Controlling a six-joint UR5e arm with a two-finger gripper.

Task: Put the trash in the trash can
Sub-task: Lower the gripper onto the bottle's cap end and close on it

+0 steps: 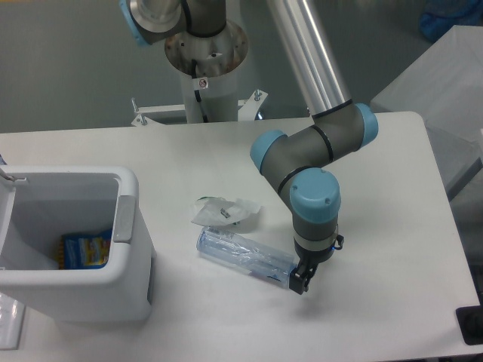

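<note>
The clear plastic bottle (240, 253) lies on its side on the white table, cap end pointing right. Just behind it rests the crumpled white wrapper (225, 211) with green marks. My gripper (296, 276) points straight down beside the bottle's cap end, low at the table. One dark fingertip (299, 283) shows on the near side of that end; the other is partly hidden behind the wrist. The jaws are just right of the bottle's end and appear open. The white trash can (125, 220) stands at the left, apart from both pieces.
Inside the trash can lies a blue and yellow packet (84, 250). The arm's base column (204, 53) rises at the back of the table. A grey surface (445, 90) adjoins the table's right side.
</note>
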